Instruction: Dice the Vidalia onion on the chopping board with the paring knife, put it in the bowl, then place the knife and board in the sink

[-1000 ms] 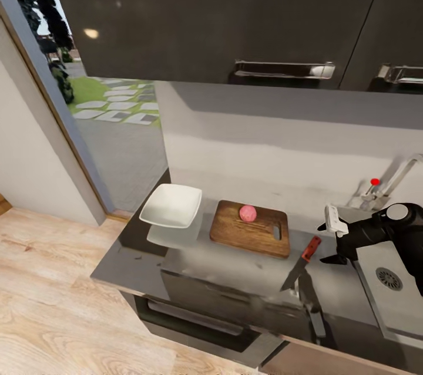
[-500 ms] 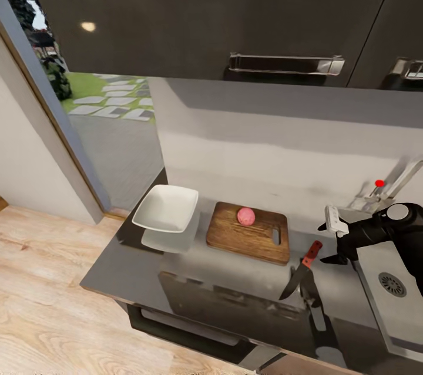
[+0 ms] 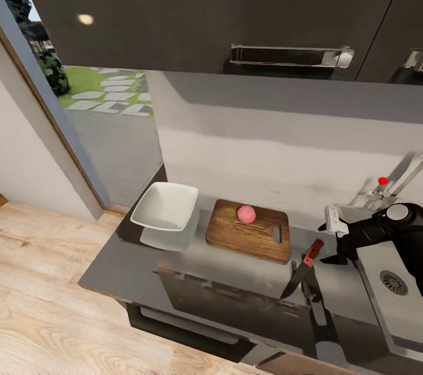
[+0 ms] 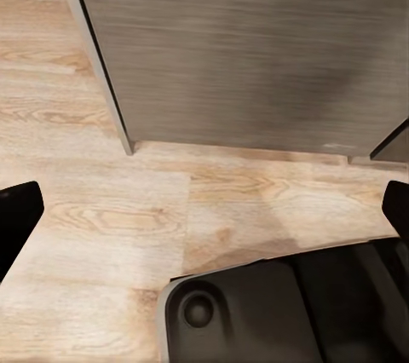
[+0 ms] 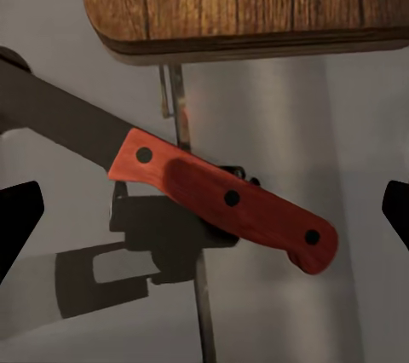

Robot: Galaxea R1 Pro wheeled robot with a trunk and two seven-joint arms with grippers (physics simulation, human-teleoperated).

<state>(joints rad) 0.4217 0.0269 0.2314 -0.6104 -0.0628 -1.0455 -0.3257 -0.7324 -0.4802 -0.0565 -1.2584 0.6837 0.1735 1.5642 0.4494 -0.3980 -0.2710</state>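
Head view: bowl [image 3: 166, 206] beside chopping board [image 3: 249, 237].

**Kitchen corner, door to garden**

Dark wall cabinets [image 3: 223, 5] w/ chrome bar handles [image 3: 291, 56] hang along the top, glossy; a ceiling light reflects on the left door. Below them, plain pale grey backsplash [image 3: 264, 140]. Light wood plank floor [image 3: 41, 293] at left & under the unit. Grey door frame [image 3: 53, 111] runs diagonally at left; beyond it, daylight, grass, stepping stones [image 3: 106, 99], dark shrubs. Off-white wall [image 3: 23, 169] beside the frame.
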